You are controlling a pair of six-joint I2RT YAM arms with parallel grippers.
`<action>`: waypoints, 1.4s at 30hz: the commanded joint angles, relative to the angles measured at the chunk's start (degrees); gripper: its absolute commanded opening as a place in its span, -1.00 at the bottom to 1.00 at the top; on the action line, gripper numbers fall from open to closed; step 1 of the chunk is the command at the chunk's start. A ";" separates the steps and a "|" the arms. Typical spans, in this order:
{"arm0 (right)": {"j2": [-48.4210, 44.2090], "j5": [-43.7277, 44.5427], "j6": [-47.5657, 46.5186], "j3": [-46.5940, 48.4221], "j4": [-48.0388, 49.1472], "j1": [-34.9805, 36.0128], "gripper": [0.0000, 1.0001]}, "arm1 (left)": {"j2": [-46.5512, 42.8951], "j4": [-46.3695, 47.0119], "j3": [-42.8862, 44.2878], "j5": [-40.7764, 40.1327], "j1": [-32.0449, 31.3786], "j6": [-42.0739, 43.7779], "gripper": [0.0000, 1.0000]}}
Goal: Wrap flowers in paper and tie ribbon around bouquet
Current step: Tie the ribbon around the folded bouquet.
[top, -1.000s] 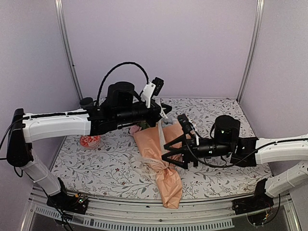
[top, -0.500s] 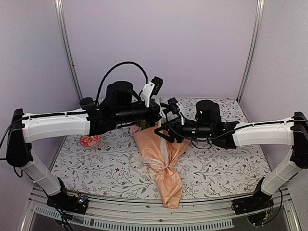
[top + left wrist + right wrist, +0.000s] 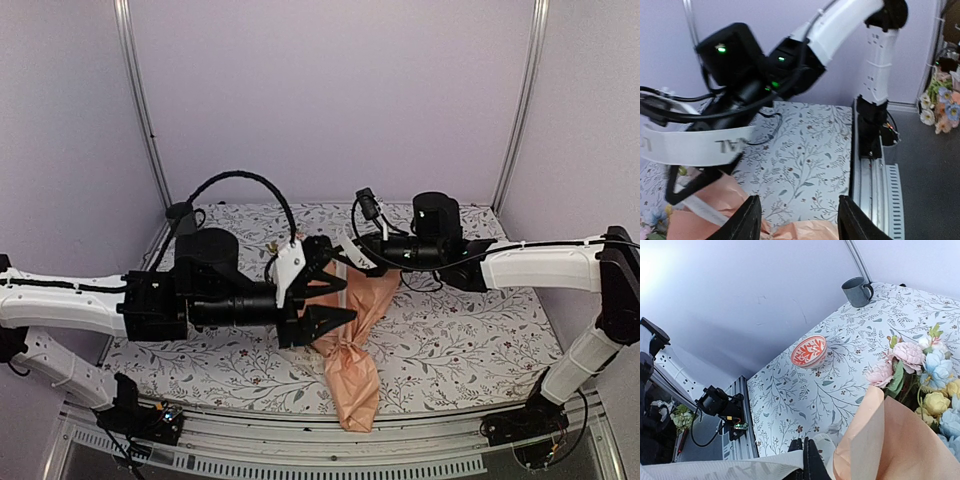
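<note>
Mid-table: left gripper [image 3: 799, 210] has its jaws apart, empty in the air over the bouquet's [image 3: 352, 380] paper. Right gripper [image 3: 807, 462] is pinched tight on the ribbon [image 3: 730, 467] by the blooms. Cone tail reaches the table's near edge [image 3: 250, 405]. Bare tablecloth [image 3: 470, 340] lies to its right. Bowl [image 3: 809, 351] and mug [image 3: 857, 291] are well apart, at the left wall.

Grey mug [image 3: 857, 291], red-and-white bowl [image 3: 809, 351], leaf-patterned tablecloth [image 3: 850, 335]
</note>
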 commanded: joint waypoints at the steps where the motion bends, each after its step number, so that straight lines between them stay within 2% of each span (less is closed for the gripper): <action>1: 2.23 -4.07 2.66 4.13 1.11 0.24 -1.00 | 6.11 -2.73 -2.12 -6.13 -5.66 4.11 0.01; 4: 2.36 -5.15 3.43 4.60 1.29 0.22 -1.00 | 16.02 -5.13 0.60 -10.84 -5.77 5.96 -0.10; 7: 1.64 -6.52 4.12 4.81 1.30 0.26 -1.00 | 23.23 -5.09 3.79 -14.18 -4.83 8.41 0.02; 13: -0.93 -8.07 4.98 5.81 1.04 0.79 -1.00 | 35.32 -7.56 13.42 -14.61 -3.34 13.06 0.13; 18: -3.35 -8.21 5.01 7.94 -0.30 1.33 -1.00 | 42.20 -12.99 17.25 -10.20 -3.38 16.16 0.20; 28: -7.14 -5.42 3.09 11.52 -4.28 1.69 -1.00 | 42.42 -15.20 14.34 -0.29 -1.85 16.34 0.14; 37: -4.51 -4.57 2.77 10.40 -9.04 0.80 -1.00 | 40.92 -10.78 14.43 7.16 -1.40 14.03 0.14; 39: -3.81 -3.74 2.68 9.48 -10.38 0.09 -1.00 | 37.96 -9.94 14.66 9.16 -1.46 13.12 0.19; 42: -3.40 -3.02 2.94 8.42 -11.31 -0.42 -1.00 | 31.13 -7.11 12.76 11.46 -1.40 12.12 0.39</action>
